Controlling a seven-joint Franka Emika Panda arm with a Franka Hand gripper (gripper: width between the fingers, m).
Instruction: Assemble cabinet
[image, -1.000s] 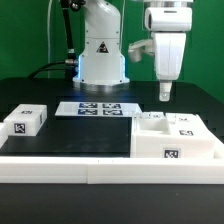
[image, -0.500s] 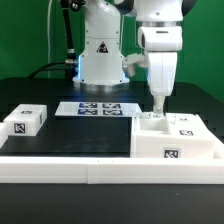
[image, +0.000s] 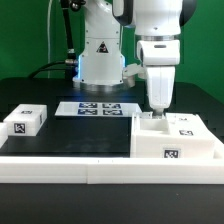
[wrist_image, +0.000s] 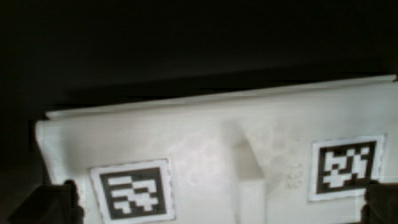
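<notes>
The cabinet body (image: 176, 141) is a large white box with tags at the exterior view's right, inside the front rail. My gripper (image: 155, 108) hangs straight down over its far left corner, fingertips just above or at its top edge. In the wrist view the body (wrist_image: 214, 130) fills the lower part of the frame, with two tags and a raised ridge (wrist_image: 249, 160) between them. My gripper (wrist_image: 214, 212) is open, its dark fingertips (wrist_image: 43, 205) wide apart at either side of the tagged surface, holding nothing. A small white tagged panel (image: 25, 122) lies at the exterior view's left.
The marker board (image: 98, 108) lies flat at the back middle of the black mat. A white border rail (image: 90, 170) runs along the front. The robot base (image: 100, 55) stands behind the marker board.
The gripper has moved toward the exterior view's left and come down, from above the cabinet body's middle to its far left corner. The parts have not moved.
</notes>
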